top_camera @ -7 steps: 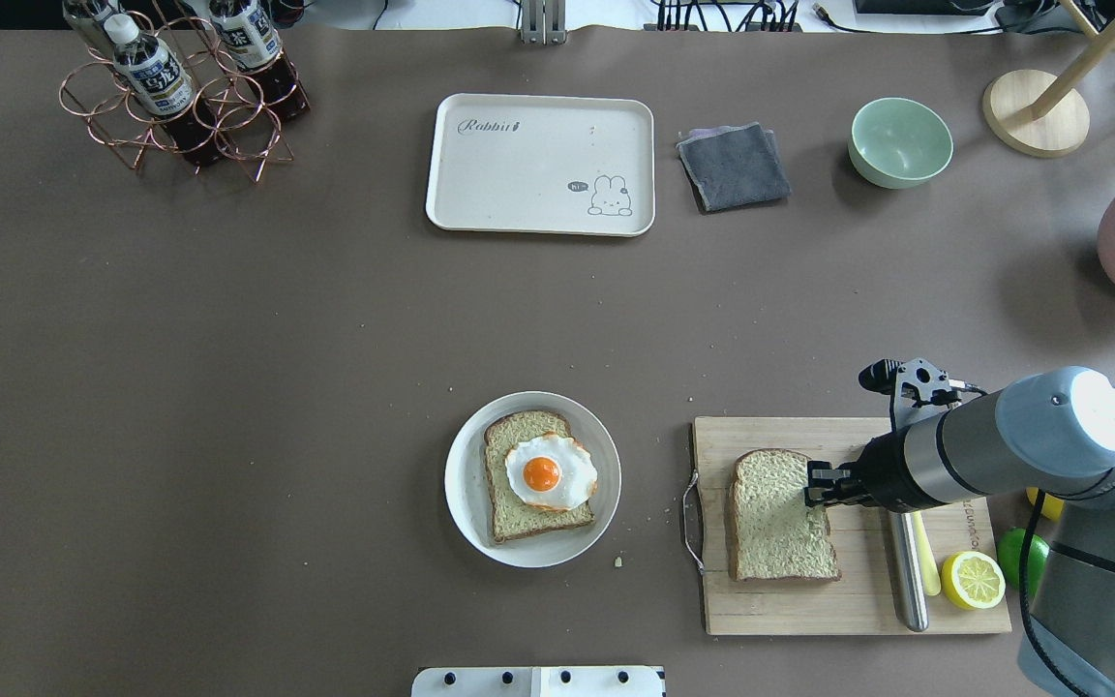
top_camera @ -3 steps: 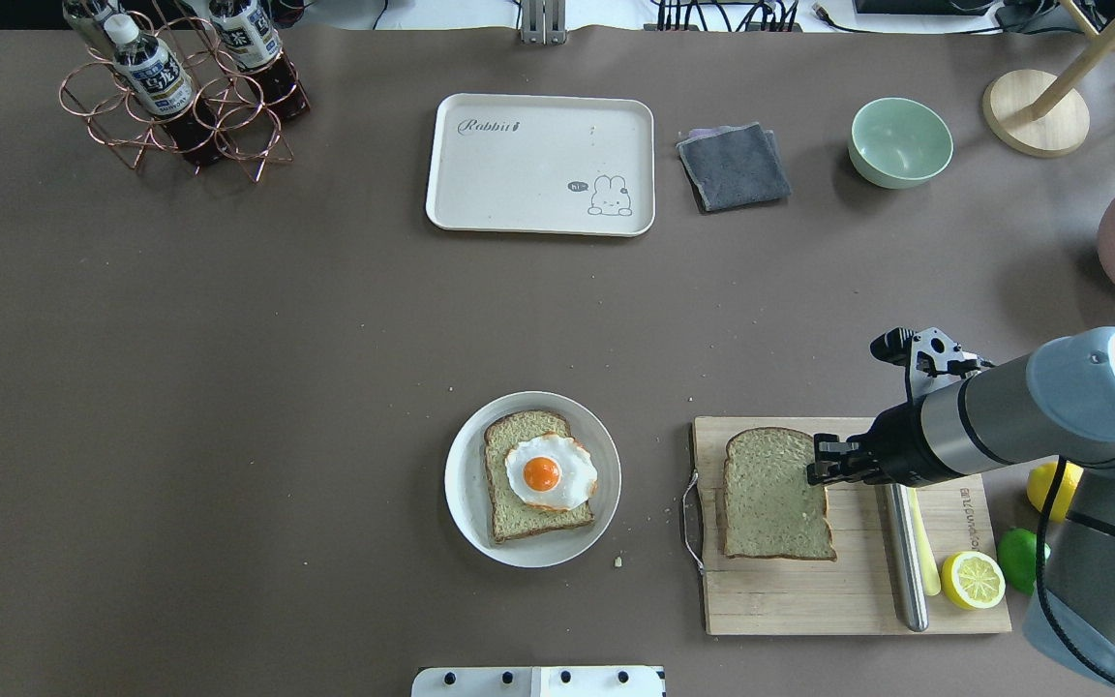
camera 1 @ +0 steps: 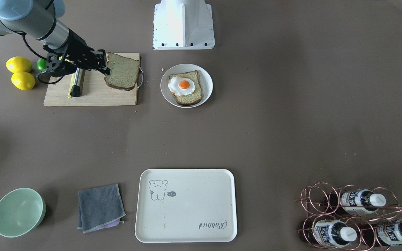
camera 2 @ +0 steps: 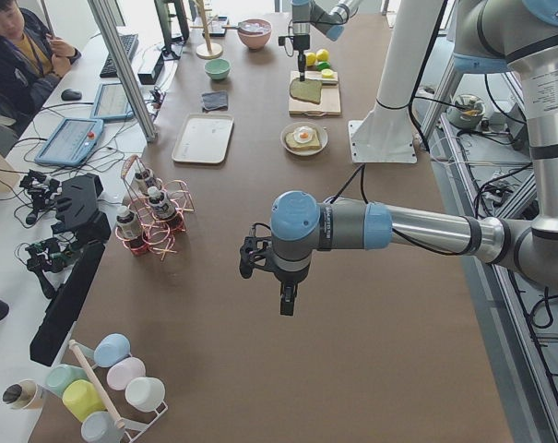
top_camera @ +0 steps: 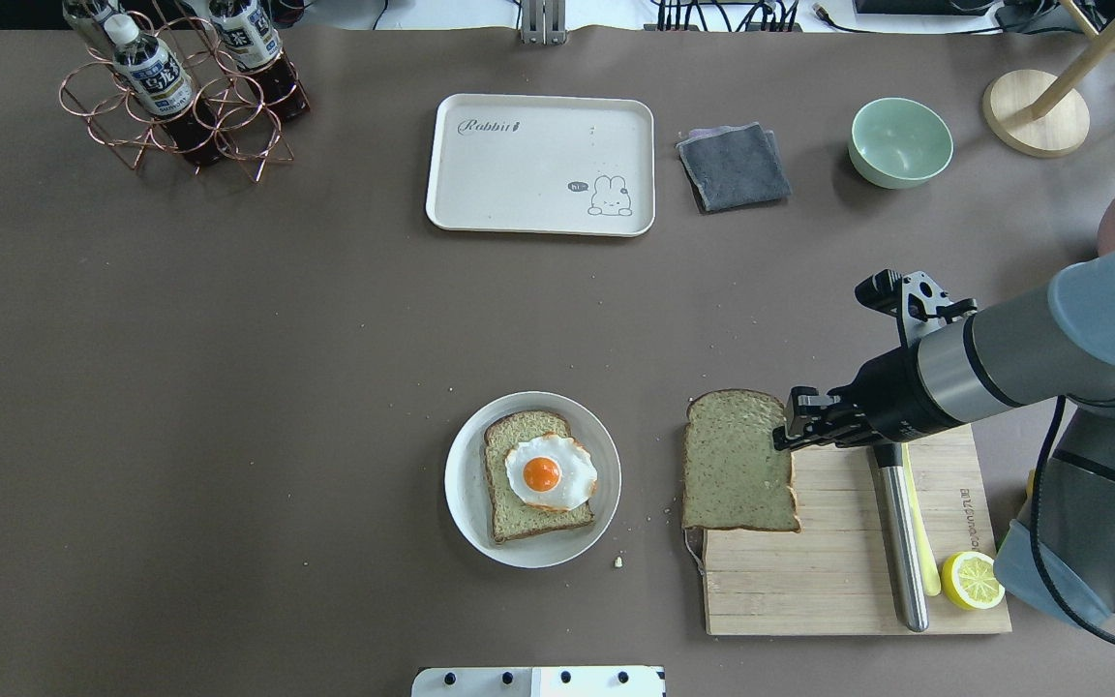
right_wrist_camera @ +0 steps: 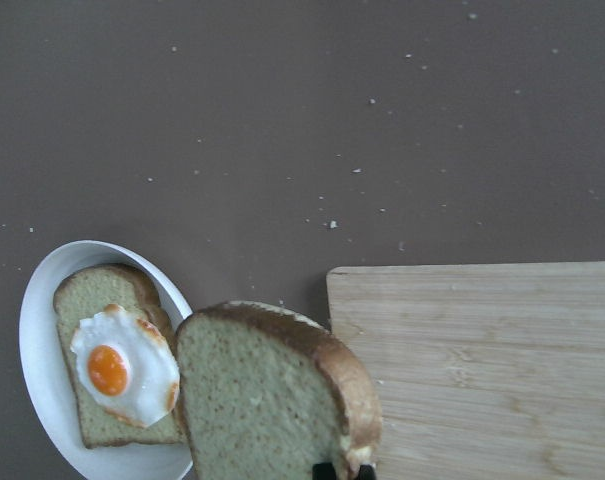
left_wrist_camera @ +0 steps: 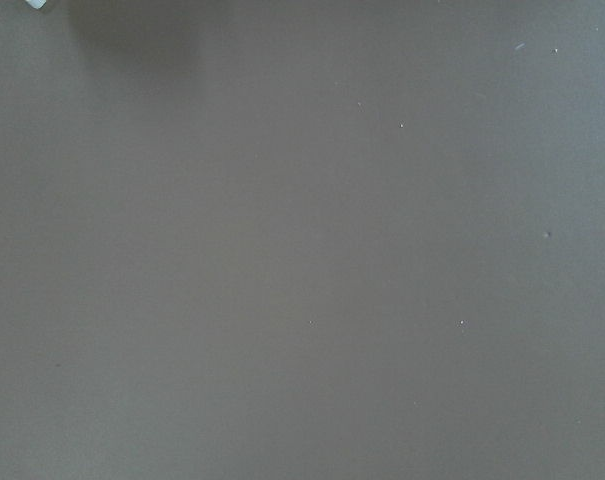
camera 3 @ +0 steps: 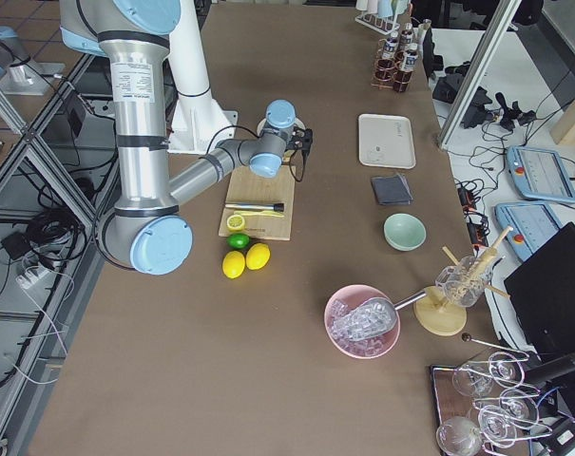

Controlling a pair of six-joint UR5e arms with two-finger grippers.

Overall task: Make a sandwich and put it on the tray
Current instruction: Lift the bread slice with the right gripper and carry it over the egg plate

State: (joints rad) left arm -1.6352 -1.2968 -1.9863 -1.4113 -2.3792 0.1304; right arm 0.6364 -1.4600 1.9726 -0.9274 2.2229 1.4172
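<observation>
My right gripper (top_camera: 782, 431) is shut on the right edge of a brown-crusted bread slice (top_camera: 739, 463). It holds the slice above the left end of the wooden cutting board (top_camera: 838, 571); the slice overhangs the board's left edge. The front view shows the same gripper (camera 1: 106, 68) and slice (camera 1: 122, 71). The second slice, with a fried egg (top_camera: 548, 472) on it, lies on the round white plate (top_camera: 466, 503) to the left. The right wrist view shows the held slice (right_wrist_camera: 267, 400) beside that plate (right_wrist_camera: 37, 340). The cream tray (top_camera: 538, 184) lies far back. My left gripper (camera 2: 286, 303) hangs over bare table; I cannot tell its state.
A steel-handled knife (top_camera: 901, 532) and a lemon half (top_camera: 972, 579) lie on the board. Whole lemons (camera 1: 19, 71) and a lime sit beside it. A grey cloth (top_camera: 734, 166), a green bowl (top_camera: 900, 141) and a copper bottle rack (top_camera: 180, 92) stand along the far side.
My right gripper has lifted the bread slice off the cutting board and carried it left and toward the far side, closer to the plate. The plate, egg and tray have not moved.
</observation>
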